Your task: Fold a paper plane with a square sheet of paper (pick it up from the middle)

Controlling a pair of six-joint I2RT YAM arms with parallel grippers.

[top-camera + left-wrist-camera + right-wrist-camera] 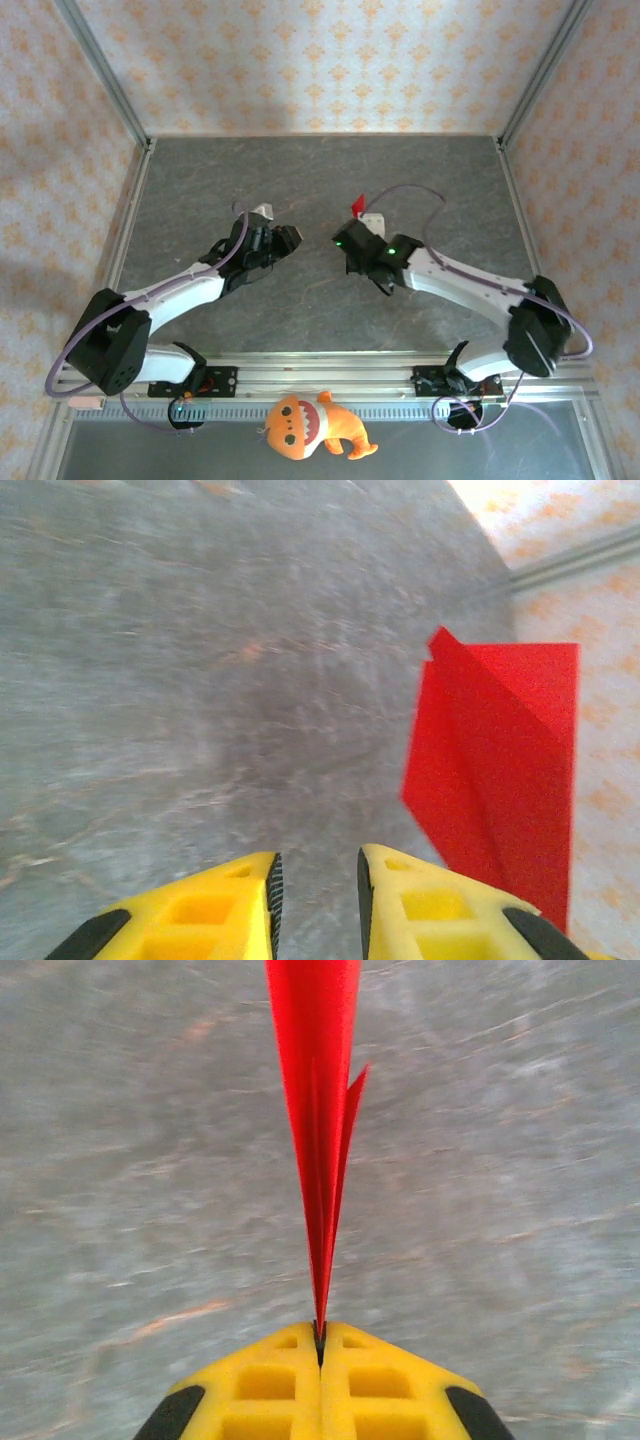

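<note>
Seen from above, two white robot arms reach in over a grey stone-patterned bench (300,170); their tips face each other near the middle, close but apart. The right hand (355,222) holds a folded red paper (357,205) clear of the bench; in the right wrist view its yellow fingers (270,1380) are pressed together on the paper's lower edge, and the creased sheet (315,1080) stands edge-on, widening away from the grip. In the left wrist view the left hand (317,865) has its fingers slightly apart with nothing between them; the paper (500,770), a pointed creased shape, sits just to its right. An orange plush toy (310,428) lies at the near edge, between the arm bases.
</note>
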